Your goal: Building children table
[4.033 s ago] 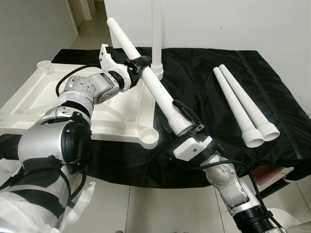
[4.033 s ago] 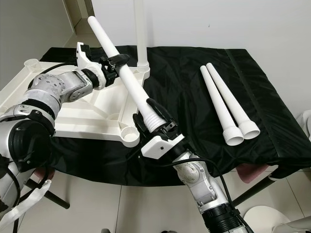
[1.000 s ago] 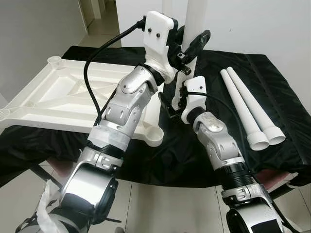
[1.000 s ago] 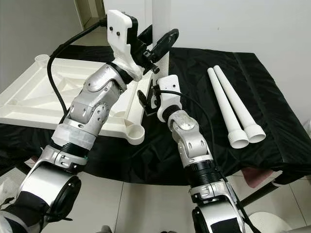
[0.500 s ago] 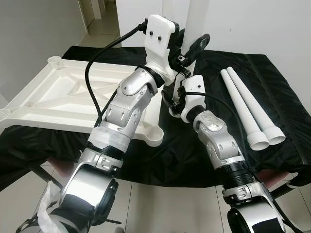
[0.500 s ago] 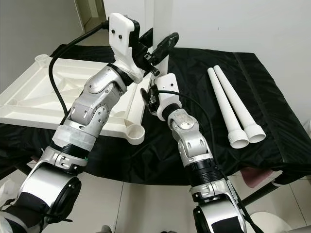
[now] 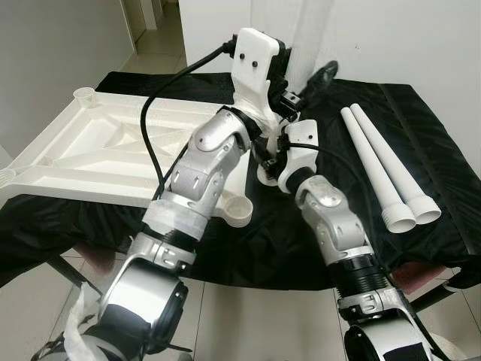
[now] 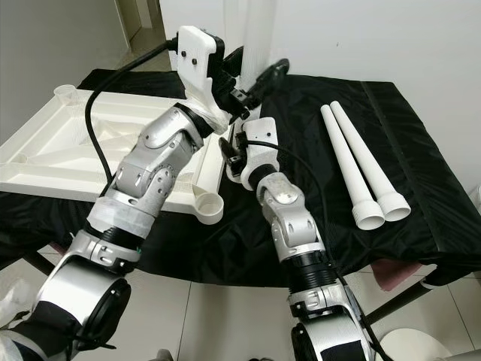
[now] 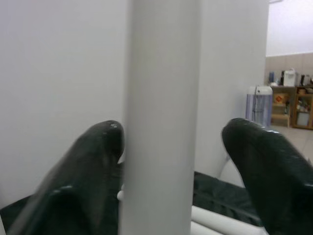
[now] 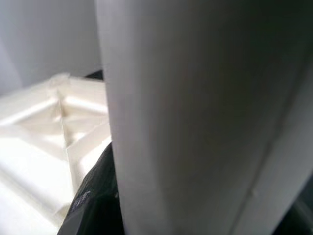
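Pincers on an upright table leg, tabletop upside down.
Left pincer (image 9: 168,147) straddles the leg (image 9: 161,98), fingers apart; right pincer (image 8: 234,154) low at the leg's base, grip cannot tell. Leg is held over the black cloth, right of the tabletop (image 7: 113,150). Step judged: holding it upright beside the tabletop; next, tilting it to the right. Two spare legs (image 7: 383,169) lie right.

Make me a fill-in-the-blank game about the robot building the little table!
1. The loose legs lying on the black cloth number ____.
2. The cloth under the table parts is coloured ____.
3. The white tabletop lies on the robot's ____ side.
4. In the left wrist view, the left gripper has its fingers on either side of an upright white ____.

Missing words: two; black; left; leg
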